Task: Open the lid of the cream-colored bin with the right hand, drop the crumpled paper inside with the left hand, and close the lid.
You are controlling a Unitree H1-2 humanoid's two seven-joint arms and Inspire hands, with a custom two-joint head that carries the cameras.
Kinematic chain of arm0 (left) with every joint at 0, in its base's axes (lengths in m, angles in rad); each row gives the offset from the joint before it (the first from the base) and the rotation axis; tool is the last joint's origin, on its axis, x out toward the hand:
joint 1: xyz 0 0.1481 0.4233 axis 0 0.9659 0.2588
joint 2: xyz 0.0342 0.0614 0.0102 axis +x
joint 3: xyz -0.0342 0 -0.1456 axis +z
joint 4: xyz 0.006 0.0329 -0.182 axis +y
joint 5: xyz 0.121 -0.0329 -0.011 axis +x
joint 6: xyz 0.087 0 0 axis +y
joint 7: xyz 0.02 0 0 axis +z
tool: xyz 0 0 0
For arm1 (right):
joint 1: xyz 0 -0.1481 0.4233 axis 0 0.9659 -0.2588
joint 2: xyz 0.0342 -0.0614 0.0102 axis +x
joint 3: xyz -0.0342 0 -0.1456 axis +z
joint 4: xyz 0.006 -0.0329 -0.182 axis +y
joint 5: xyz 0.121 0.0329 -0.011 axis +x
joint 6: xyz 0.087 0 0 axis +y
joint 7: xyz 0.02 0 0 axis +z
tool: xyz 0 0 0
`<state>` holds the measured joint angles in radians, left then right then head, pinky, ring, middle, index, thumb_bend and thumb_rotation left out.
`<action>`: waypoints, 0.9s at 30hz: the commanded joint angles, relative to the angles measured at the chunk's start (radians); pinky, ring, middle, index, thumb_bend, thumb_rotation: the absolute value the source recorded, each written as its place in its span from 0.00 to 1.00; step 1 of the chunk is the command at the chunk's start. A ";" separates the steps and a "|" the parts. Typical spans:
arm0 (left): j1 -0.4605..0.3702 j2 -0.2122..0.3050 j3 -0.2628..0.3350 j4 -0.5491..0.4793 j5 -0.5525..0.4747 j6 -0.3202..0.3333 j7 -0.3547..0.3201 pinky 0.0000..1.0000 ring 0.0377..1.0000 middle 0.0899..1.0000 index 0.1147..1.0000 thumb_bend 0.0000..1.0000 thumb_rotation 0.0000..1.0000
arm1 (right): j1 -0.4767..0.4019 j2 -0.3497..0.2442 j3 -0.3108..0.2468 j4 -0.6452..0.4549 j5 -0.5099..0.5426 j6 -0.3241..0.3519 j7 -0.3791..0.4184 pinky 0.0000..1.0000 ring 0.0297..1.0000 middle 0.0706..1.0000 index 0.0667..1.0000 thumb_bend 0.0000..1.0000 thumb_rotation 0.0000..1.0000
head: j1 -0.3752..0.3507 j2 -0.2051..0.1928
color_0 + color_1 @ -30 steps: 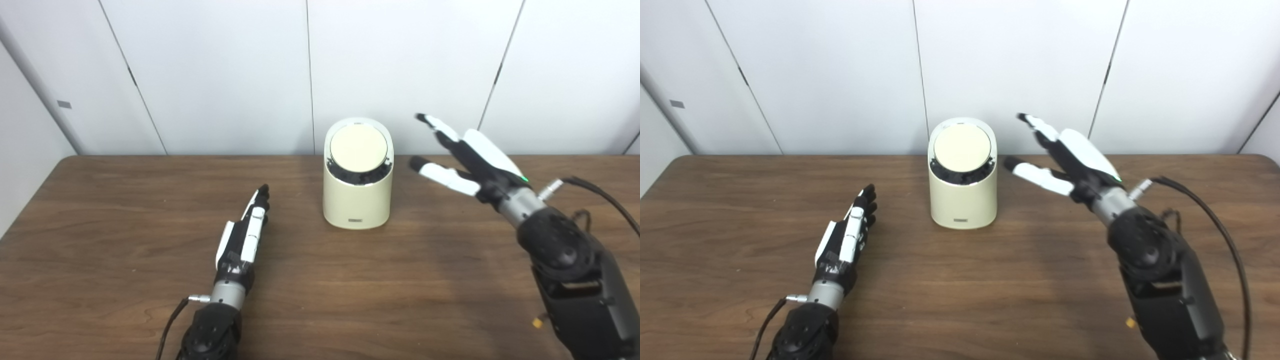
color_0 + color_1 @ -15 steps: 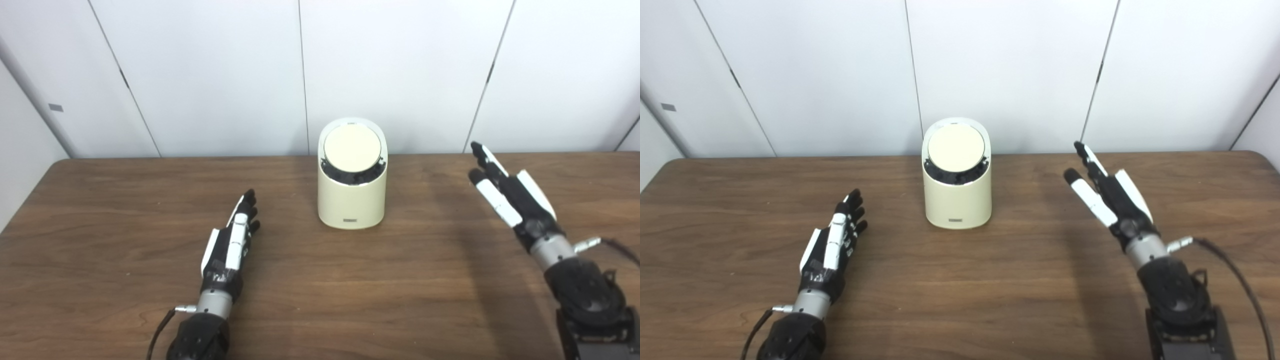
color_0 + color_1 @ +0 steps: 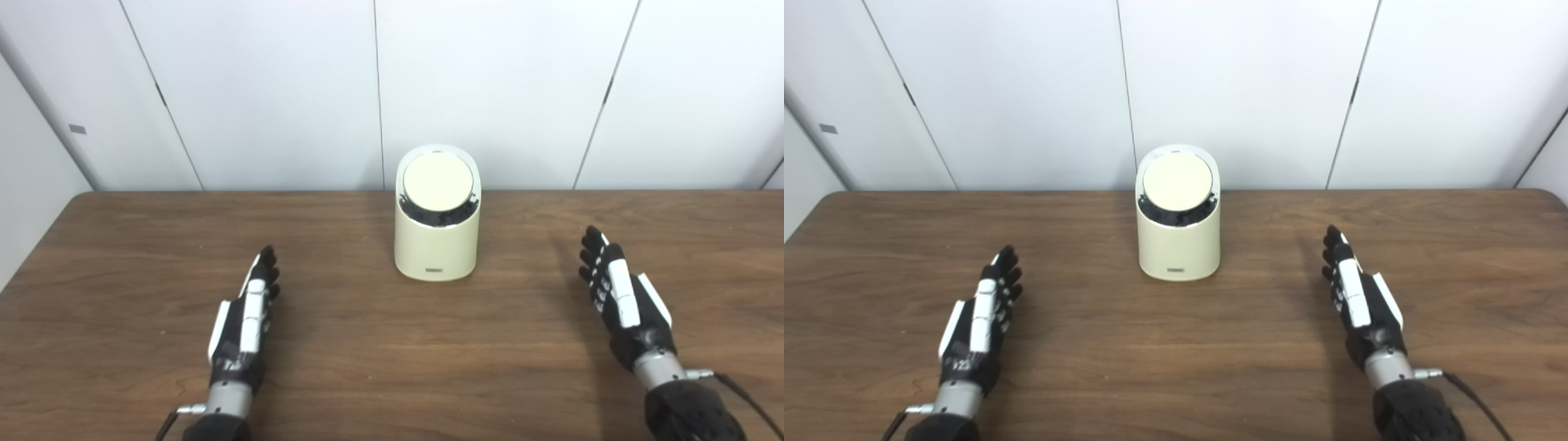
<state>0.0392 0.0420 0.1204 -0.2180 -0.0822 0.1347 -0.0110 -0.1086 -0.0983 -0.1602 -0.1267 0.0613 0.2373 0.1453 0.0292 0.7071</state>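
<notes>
The cream-colored bin stands upright at the back middle of the wooden table. Its round lid lies shut on the slanted top, with a dark gap under its front edge. My left hand is open and empty, fingers straight, low over the table well to the front left of the bin. My right hand is open and empty, fingers straight, low over the table to the front right of the bin. No crumpled paper shows in either view.
White wall panels rise right behind the table's back edge. The table's left edge runs at the far left. Bare wood lies between my hands in front of the bin.
My right hand has dropped from beside the bin's top down to the table at the front right. My left hand has drawn back toward me and leftward. The lid stays shut.
</notes>
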 commanded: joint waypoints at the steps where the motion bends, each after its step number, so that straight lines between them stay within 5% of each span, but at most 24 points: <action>1: 0.000 0.014 0.016 -0.036 -0.008 -0.057 0.006 1.00 1.00 1.00 1.00 0.54 1.00 | -0.017 0.008 -0.002 -0.041 0.023 -0.055 -0.018 1.00 1.00 1.00 1.00 0.63 1.00 | -0.001 0.003; 8: 0.038 0.026 0.040 -0.020 -0.022 -0.097 -0.001 1.00 1.00 1.00 1.00 0.53 1.00 | 0.011 0.019 -0.019 -0.024 0.080 -0.082 -0.036 1.00 1.00 1.00 1.00 0.63 1.00 | -0.008 0.008; 27: 0.019 0.034 0.053 0.103 -0.041 -0.192 0.001 1.00 1.00 1.00 1.00 0.56 1.00 | 0.041 -0.037 -0.006 0.031 0.030 -0.169 -0.060 1.00 1.00 1.00 0.99 0.62 1.00 | -0.029 0.030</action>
<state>0.0815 0.0649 0.1751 -0.1221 -0.1229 -0.0370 -0.0080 -0.0524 -0.1224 -0.1606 -0.0917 0.0905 0.1098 0.0949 0.0015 0.7332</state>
